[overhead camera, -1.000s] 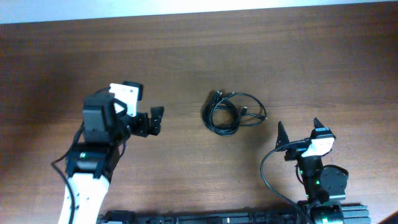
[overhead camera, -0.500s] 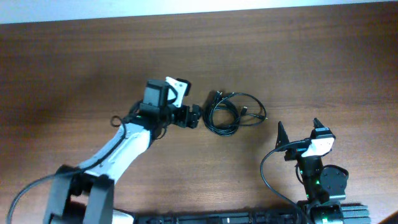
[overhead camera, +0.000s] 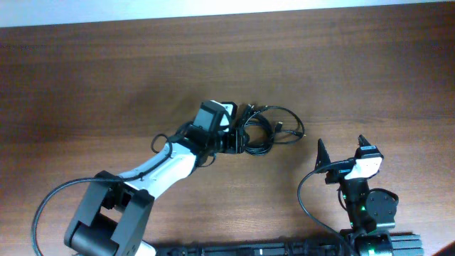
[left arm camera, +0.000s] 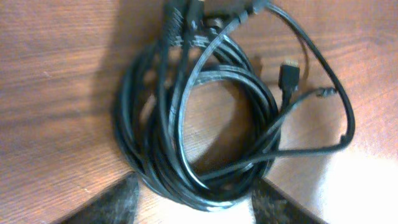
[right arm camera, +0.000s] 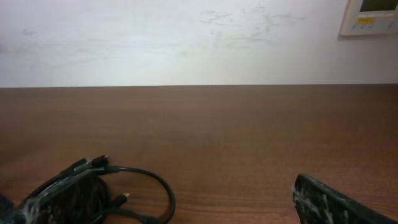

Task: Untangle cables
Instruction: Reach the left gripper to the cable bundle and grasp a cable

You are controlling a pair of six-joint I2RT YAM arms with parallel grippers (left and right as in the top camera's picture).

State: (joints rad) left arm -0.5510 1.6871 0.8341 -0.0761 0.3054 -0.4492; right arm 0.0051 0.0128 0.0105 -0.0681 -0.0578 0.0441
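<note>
Overhead, the cables (overhead camera: pixel 266 128) are seen bundled in a loose coil on the wooden counter (overhead camera: pixel 106 71), right of its middle. A small plug end (left arm camera: pixel 289 73) lies inside a wider outer loop. The left arm is stretched low across the counter. Its gripper (overhead camera: pixel 237 139) is partly open against the coil's near edge, with nothing clamped. The right gripper (overhead camera: pixel 343 149) is held well apart from the coil, fingers parted and empty.

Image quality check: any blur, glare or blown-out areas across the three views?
Left wrist: cables slightly soft, glare whitens the table bottom right, left pincer fingertips blurred. Right wrist: wall bright and washed out, right pincer finger out of focus. Overhead: evenly lit, fairly sharp.
</note>
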